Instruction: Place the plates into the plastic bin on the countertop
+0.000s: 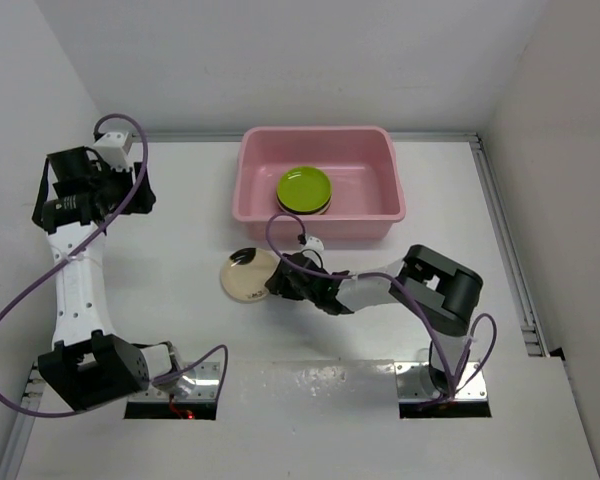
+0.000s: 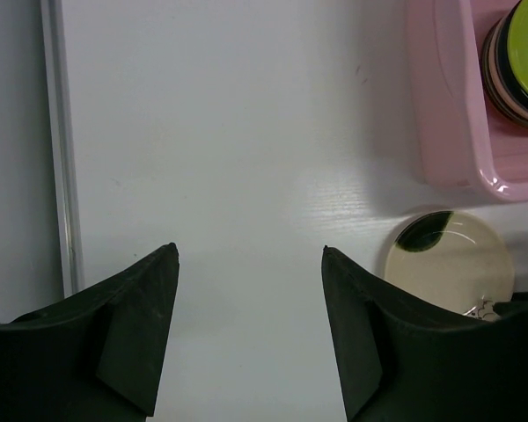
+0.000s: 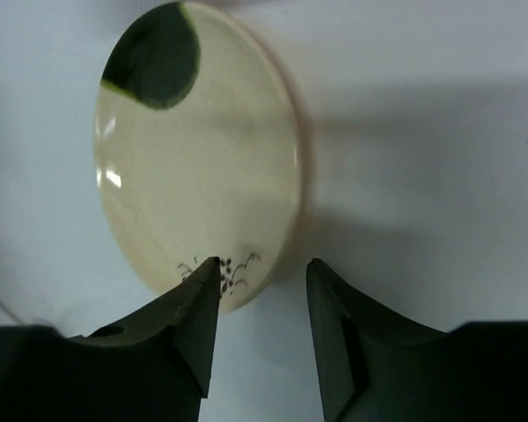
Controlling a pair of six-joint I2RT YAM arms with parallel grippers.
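White countertop [image 1: 195, 190]. Pink bin [image 1: 315, 133] upper centre, holding a stack topped by lime green plate [image 1: 304, 186]. Left gripper [image 2: 249, 251], upper left: fingers spread over bare surface. Right gripper [image 3: 264, 260]: fingers apart, straddling rim of cream plate [image 3: 194, 149] just below bin.

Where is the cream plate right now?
In the top view the cream plate lies on the countertop left of centre, in front of the near-left corner of the pink bin, with the right hand straddling its rim.
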